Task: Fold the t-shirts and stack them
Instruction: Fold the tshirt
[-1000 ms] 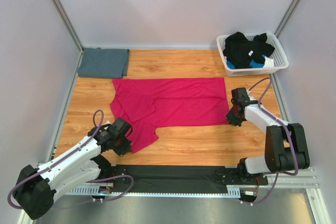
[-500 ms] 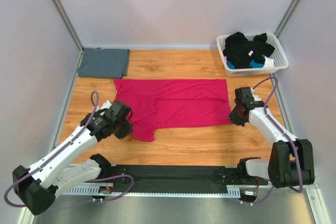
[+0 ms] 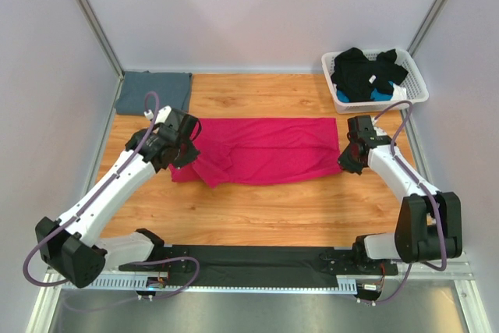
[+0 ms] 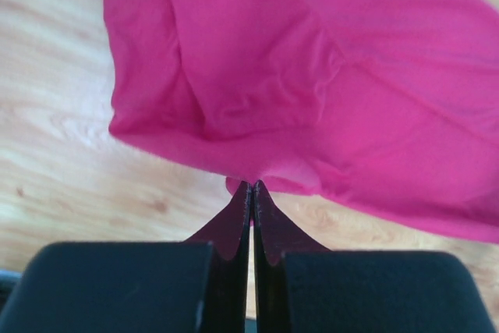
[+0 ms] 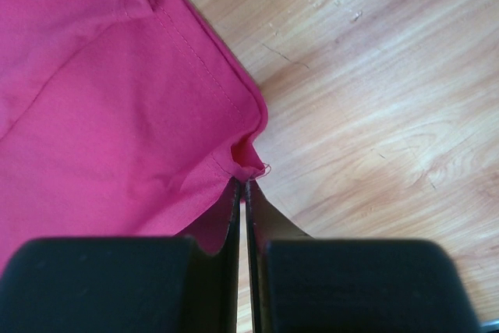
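Note:
A magenta-pink t-shirt (image 3: 269, 150) lies across the middle of the wooden table, its near half still toward me. My left gripper (image 3: 185, 148) is shut on the shirt's left edge (image 4: 257, 177), lifted high off the wood. At the right end my right gripper (image 3: 348, 159) is shut on the hemmed corner (image 5: 248, 163). A slate blue-grey t-shirt (image 3: 153, 92), folded to a flat rectangle, rests at the far left corner, apart from both grippers.
A white lattice basket (image 3: 417, 91) at the far right holds dark and blue clothes. Metal frame posts and pale walls close in the table on three sides. A black strip (image 3: 257, 259) runs along the near edge between the arm bases.
My left arm has carried the pink shirt's near left part away from me, lifting it off the wood. The left gripper travelled furthest, from the near left up toward the grey shirt.

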